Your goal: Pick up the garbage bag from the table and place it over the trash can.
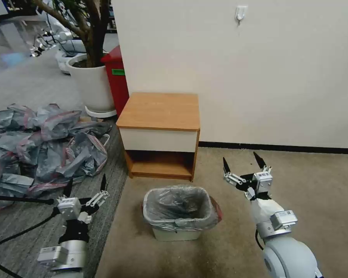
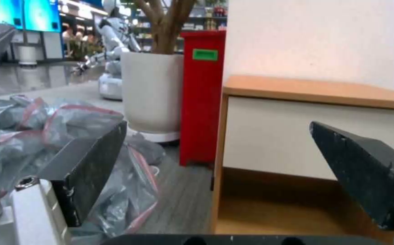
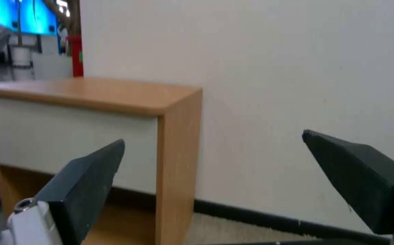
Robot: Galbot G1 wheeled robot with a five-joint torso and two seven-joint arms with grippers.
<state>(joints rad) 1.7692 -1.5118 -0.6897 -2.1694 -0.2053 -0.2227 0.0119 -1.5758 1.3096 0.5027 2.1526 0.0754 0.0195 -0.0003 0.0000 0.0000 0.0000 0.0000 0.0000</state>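
I am looking down from the head camera at the trash can (image 1: 176, 231), which is standing on the carpet just in front of the table (image 1: 160, 112). The garbage bag (image 1: 179, 208) is lining the can, its grey film draping over the rim all round and a strip of its pink-red edge showing at the can's right side. The table top is lying bare against the wall. I am holding the left gripper (image 1: 86, 184) low to the left of the can, with its two black fingers spread wide and gripping nothing; in the left wrist view those fingers (image 2: 88, 163) are framing the red bin and the left part of the table's white drawer front. I am holding the right gripper (image 1: 243, 162) to the right of the can and nearer the wall, likewise spread wide and holding nothing. A heap of bags (image 1: 42, 146) is lying on the floor to the left, with a white plant pot (image 1: 91, 85) and a red bin (image 1: 118, 77) standing behind it beside the table.
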